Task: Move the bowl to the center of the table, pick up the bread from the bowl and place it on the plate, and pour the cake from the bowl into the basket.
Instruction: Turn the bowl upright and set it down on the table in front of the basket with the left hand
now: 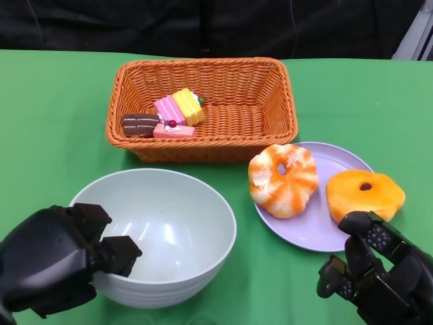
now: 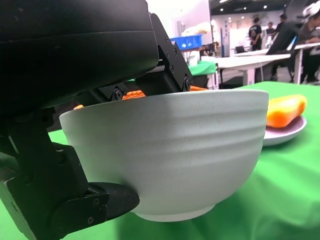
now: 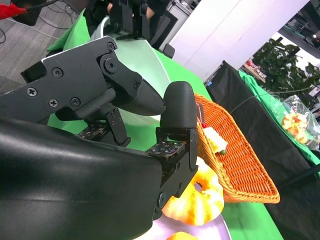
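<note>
Your left hand (image 1: 57,261) grips the emptied bowl (image 1: 162,233), just above the table before the basket (image 1: 203,108). Cake slices (image 1: 169,115) lie in the basket, breads (image 1: 283,179) on the plate (image 1: 308,230). Right hand (image 1: 379,271) hovers nearly closed, empty. Just set it down and let go.

The left hand (image 1: 57,261) sits low on the robot's left side and holds the rim of the bowl (image 1: 162,233), with some fingers (image 1: 118,254) hooked over the edge and inside it, and in the left wrist view another part of the hand (image 2: 107,200) is pressed under the bowl's outer wall. The right hand (image 1: 379,267) sits low on the right side, and it holds nothing. Its fingers (image 1: 369,237) are nearly closed and point forward, just by the edge of the plate (image 1: 308,230).
</note>
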### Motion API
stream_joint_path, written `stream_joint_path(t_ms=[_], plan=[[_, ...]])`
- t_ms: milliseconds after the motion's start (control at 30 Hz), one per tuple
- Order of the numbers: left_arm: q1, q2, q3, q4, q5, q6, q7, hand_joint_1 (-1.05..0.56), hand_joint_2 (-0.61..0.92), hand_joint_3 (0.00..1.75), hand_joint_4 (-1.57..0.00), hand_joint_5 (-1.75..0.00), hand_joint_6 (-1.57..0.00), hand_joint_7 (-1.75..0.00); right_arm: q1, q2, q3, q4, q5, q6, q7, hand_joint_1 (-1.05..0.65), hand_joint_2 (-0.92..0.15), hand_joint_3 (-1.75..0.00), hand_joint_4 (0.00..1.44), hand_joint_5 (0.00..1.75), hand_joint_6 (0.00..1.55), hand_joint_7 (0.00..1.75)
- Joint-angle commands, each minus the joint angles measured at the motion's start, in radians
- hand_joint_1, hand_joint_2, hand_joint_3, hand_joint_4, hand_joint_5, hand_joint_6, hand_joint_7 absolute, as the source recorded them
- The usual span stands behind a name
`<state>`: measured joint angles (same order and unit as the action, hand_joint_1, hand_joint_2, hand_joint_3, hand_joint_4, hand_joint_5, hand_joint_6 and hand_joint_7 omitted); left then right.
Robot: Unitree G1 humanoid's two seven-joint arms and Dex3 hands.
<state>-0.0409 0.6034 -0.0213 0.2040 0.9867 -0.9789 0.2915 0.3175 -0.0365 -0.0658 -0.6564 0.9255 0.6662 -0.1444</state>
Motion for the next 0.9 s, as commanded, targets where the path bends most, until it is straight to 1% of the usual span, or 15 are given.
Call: stream_joint_path(t_ms=[33,67,133,267,333,400,467,533,600,667,700,800,833,867,900], plan=[[-0.025,0.020,-0.032,0.031,0.037,0.038,0.095,-0.06,0.23,1.08,-0.96,-1.75,-0.86,-1.61,0.003,-0.005,-0.008,-0.016,0.015,0.006,-0.011,-0.17,-0.67,-1.04,0.80,1.75,0.58,1.75],[-0.033,0.018,-0.046,0.046,0.052,0.049,0.129,-0.05,0.24,1.05,-0.95,-1.75,-0.85,-1.62,0.002,-0.005,-0.009,-0.016,0.017,0.007,-0.013,-0.17,-0.67,-1.04,0.80,1.75,0.58,1.75],[-0.050,0.020,-0.074,0.068,0.074,0.070,0.179,-0.03,0.25,1.03,-0.95,-1.75,-0.85,-1.64,0.001,-0.006,-0.009,-0.013,0.019,0.006,-0.010,-0.17,-0.67,-1.04,0.80,1.75,0.58,1.75],[-0.070,0.032,-0.120,0.083,0.093,0.109,0.232,-0.02,0.27,1.04,-0.96,-1.75,-0.84,-1.66,0.000,-0.008,-0.009,-0.010,0.019,0.003,-0.008,-0.17,-0.67,-1.04,0.80,1.75,0.58,1.75],[-0.085,0.031,-0.146,0.091,0.107,0.137,0.253,-0.05,0.28,1.05,-0.94,-1.75,-0.82,-1.67,-0.001,-0.007,-0.007,-0.010,0.016,0.001,-0.006,-0.17,-0.67,-1.04,0.80,1.75,0.57,1.75],[-0.097,0.032,-0.171,0.101,0.112,0.156,0.268,-0.07,0.29,0.96,-0.92,-1.75,-0.80,-1.66,-0.001,-0.006,-0.007,-0.012,0.017,0.002,-0.012,-0.18,-0.67,-1.04,0.80,1.75,0.58,1.75],[-0.107,0.036,-0.193,0.108,0.111,0.170,0.275,-0.06,0.29,0.93,-0.92,-1.75,-0.80,-1.66,0.000,-0.006,-0.007,-0.013,0.019,0.001,-0.010,-0.18,-0.67,-1.04,0.80,1.75,0.58,1.75],[-0.119,0.040,-0.217,0.121,0.114,0.179,0.290,-0.05,0.30,0.98,-0.91,-1.75,-0.79,-1.65,0.001,-0.006,-0.008,-0.013,0.021,0.000,-0.007,-0.18,-0.67,-1.04,0.80,1.75,0.57,1.75],[-0.130,0.046,-0.238,0.137,0.108,0.179,0.297,-0.09,0.33,1.03,-0.90,-1.75,-0.81,-1.60,0.002,-0.006,-0.009,-0.014,0.021,0.001,-0.010,-0.18,-0.67,-1.04,0.80,1.75,0.58,1.75],[-0.136,0.052,-0.253,0.146,0.095,0.182,0.288,-0.09,0.33,1.04,-0.89,-1.74,-0.80,-1.59,0.001,-0.007,-0.009,-0.017,0.020,0.004,-0.016,-0.17,-0.67,-1.04,0.80,1.75,0.58,1.74],[-0.133,0.057,-0.256,0.139,0.082,0.188,0.264,-0.09,0.33,1.02,-0.88,-1.73,-0.80,-1.58,0.000,-0.009,-0.010,-0.016,0.022,0.004,-0.012,-0.18,-0.68,-1.04,0.80,1.75,0.58,1.74],[-0.117,0.065,-0.256,0.118,0.029,0.199,0.207,-0.06,0.36,0.90,-0.88,-1.69,-0.80,-1.52,-0.002,-0.013,-0.011,-0.010,0.024,0.003,-0.002,-0.18,-0.68,-1.03,0.79,1.75,0.57,1.74],[-0.100,0.065,-0.249,0.099,-0.022,0.204,0.160,-0.06,0.37,0.89,-0.88,-1.67,-0.81,-1.51,-0.002,-0.013,-0.011,-0.011,0.021,0.006,-0.008,-0.18,-0.68,-1.03,0.79,1.75,0.57,1.74],[-0.079,0.067,-0.240,0.073,-0.086,0.214,0.100,-0.07,0.38,0.88,-0.91,-1.53,-0.86,-1.36,-0.003,-0.013,-0.010,-0.012,0.019,0.006,-0.010,-0.18,-0.68,-1.03,0.79,1.75,0.57,1.75],[-0.064,0.069,-0.233,0.052,-0.133,0.223,0.052,-0.10,0.43,0.81,-1.02,-1.19,-0.97,-1.03,-0.003,-0.014,-0.010,-0.012,0.018,0.007,-0.010,-0.18,-0.68,-1.03,0.80,1.75,0.57,1.75]])
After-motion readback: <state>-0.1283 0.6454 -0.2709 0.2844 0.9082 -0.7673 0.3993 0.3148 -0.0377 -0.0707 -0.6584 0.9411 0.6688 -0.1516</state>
